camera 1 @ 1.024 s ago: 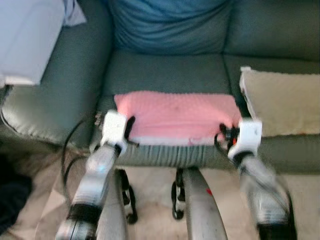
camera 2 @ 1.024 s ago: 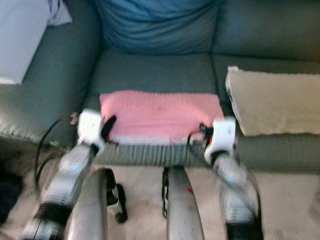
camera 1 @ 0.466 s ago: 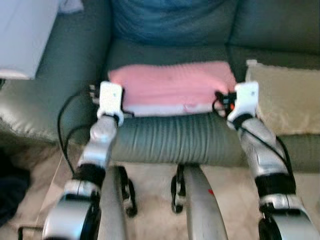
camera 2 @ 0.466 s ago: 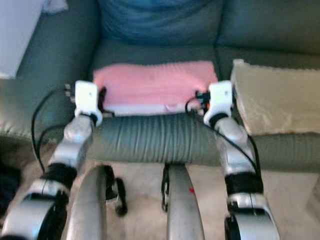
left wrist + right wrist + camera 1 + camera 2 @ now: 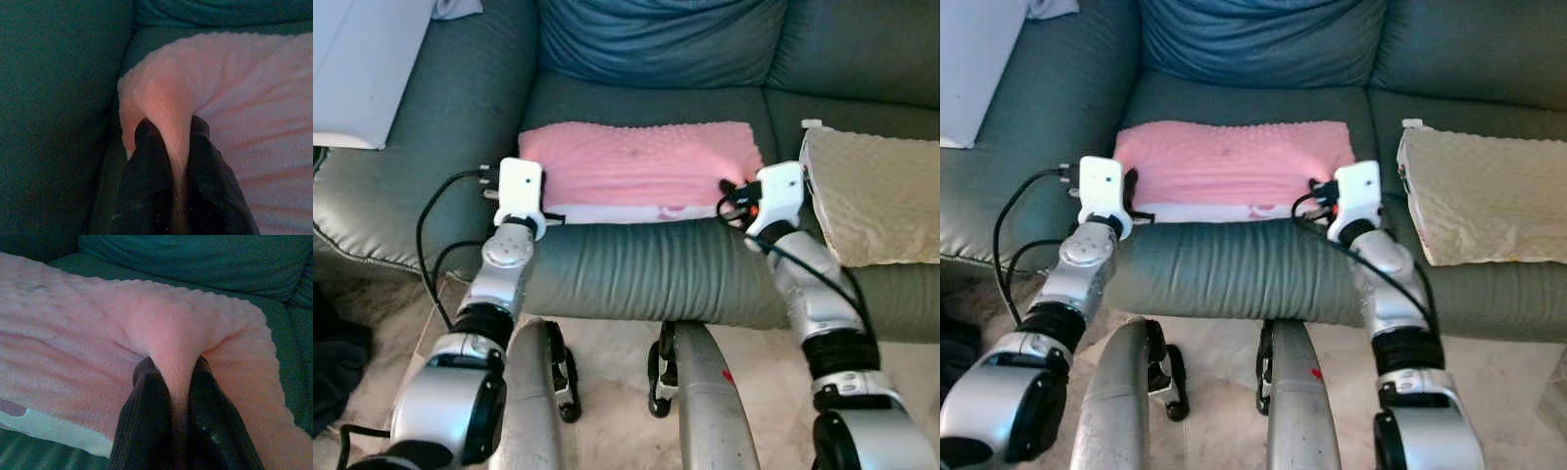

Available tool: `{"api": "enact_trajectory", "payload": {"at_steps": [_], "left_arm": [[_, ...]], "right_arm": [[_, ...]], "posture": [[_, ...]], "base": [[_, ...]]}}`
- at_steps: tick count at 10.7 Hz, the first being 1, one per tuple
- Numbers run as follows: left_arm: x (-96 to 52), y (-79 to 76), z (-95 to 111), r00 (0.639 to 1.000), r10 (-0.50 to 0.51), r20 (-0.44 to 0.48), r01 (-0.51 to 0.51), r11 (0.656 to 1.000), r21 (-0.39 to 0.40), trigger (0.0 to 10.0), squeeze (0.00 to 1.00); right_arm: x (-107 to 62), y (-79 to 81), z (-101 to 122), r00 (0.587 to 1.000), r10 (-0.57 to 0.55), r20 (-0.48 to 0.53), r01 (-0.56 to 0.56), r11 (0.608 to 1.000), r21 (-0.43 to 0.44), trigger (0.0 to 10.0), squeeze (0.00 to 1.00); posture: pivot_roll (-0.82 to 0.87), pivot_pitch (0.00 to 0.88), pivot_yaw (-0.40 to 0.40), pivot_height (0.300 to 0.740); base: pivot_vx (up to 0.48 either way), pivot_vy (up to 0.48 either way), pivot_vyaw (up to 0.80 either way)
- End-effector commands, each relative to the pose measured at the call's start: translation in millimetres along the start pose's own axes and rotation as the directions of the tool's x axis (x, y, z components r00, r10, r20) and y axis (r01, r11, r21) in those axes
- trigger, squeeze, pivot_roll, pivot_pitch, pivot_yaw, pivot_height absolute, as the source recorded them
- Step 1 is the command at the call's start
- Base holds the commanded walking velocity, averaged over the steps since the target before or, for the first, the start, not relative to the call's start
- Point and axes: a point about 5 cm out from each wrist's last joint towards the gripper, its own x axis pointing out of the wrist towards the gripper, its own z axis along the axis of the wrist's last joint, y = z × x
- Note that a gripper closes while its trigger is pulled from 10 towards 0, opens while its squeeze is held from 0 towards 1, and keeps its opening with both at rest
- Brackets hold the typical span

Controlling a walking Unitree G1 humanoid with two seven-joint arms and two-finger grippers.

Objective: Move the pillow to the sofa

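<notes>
A flat pink pillow (image 5: 641, 166) with a bumpy cover lies on the seat of the dark green sofa (image 5: 636, 269), its near edge at the seat's front. My left gripper (image 5: 171, 142) is shut on the pillow's left end, pinching a fold of pink fabric (image 5: 168, 98). My right gripper (image 5: 171, 382) is shut on the pillow's right end in the same way. From the head views, the left wrist (image 5: 521, 191) and right wrist (image 5: 775, 194) stand at the pillow's two near corners.
A beige cushion (image 5: 876, 196) lies on the seat to the right of the pillow. A blue back cushion (image 5: 656, 39) leans behind it. A white object (image 5: 362, 69) rests on the sofa's left arm. Pale floor (image 5: 617, 392) lies below the seat front.
Both arms have carried the pillow forward and set it further back on the seat. The camera has steadied and the view is sharper.
</notes>
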Motion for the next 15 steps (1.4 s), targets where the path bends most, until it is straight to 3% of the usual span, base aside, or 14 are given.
{"api": "enact_trajectory", "payload": {"at_steps": [1, 2, 3, 4, 5, 6, 14, 15], "left_arm": [[-5.1, 19.7, -16.4, 0.996, 0.055, -0.071, -0.058, 0.998, -0.040, 10.0, 0.00], [-4.6, 20.3, -16.8, 0.996, 0.054, -0.070, -0.057, 0.997, -0.043, 10.0, 0.00], [-4.2, 19.8, -17.4, 0.996, 0.051, -0.074, -0.054, 0.997, -0.049, 10.0, 0.25], [-3.9, 17.7, -18.6, 0.996, 0.042, -0.081, -0.047, 0.997, -0.054, 10.0, 0.70], [-4.0, 16.8, -19.2, 0.996, 0.041, -0.082, -0.046, 0.997, -0.058, 10.0, 0.81], [-4.2, 16.8, -20.9, 0.995, 0.039, -0.088, -0.045, 0.997, -0.064, 10.0, 1.00], [-8.7, 25.1, -31.0, 0.992, 0.024, -0.125, -0.028, 0.999, -0.030, 10.0, 1.00], [-11.1, 27.2, -33.8, 0.992, -0.006, -0.126, 0.013, 0.999, 0.053, 10.0, 1.00]], "right_arm": [[-7.7, -7.3, -11.0, 0.999, -0.038, -0.028, 0.038, 0.999, -0.001, 10.0, 0.00], [-7.5, -5.6, -12.5, 0.999, -0.036, -0.027, 0.037, 0.999, 0.006, 10.0, 0.30], [-7.9, -5.0, -14.4, 0.999, -0.043, -0.028, 0.043, 0.999, 0.005, 10.0, 1.00], [-7.8, -5.9, -15.7, 0.998, -0.049, -0.029, 0.049, 0.999, 0.004, 10.0, 1.00], [-7.8, -6.3, -16.0, 0.998, -0.051, -0.029, 0.051, 0.999, 0.003, 10.0, 1.00], [-8.6, -10.0, -17.3, 0.997, -0.065, -0.031, 0.065, 0.998, -0.006, 10.0, 1.00], [-19.1, 1.6, -24.2, 0.996, -0.084, -0.021, 0.084, 0.996, -0.010, 10.0, 1.00], [-23.6, 4.6, -29.4, 0.994, -0.101, -0.035, 0.102, 0.995, 0.004, 10.0, 1.00]], "posture": [[-0.06, 0.389, -0.039, 0.635], [-0.06, 0.388, -0.042, 0.635], [-0.06, 0.388, -0.044, 0.635], [-0.06, 0.386, -0.046, 0.635], [-0.06, 0.386, -0.046, 0.635], [-0.06, 0.386, -0.047, 0.635], [-0.07, 0.381, -0.054, 0.635], [-0.07, 0.376, -0.054, 0.635]], "base": [[0.000, 0.000, 0.00], [0.000, 0.000, 0.00], [0.000, 0.000, 0.00], [0.000, 0.000, 0.00], [0.000, 0.000, 0.00], [0.000, 0.000, 0.00], [0.000, 0.000, 0.00], [0.000, 0.000, 0.00]]}}
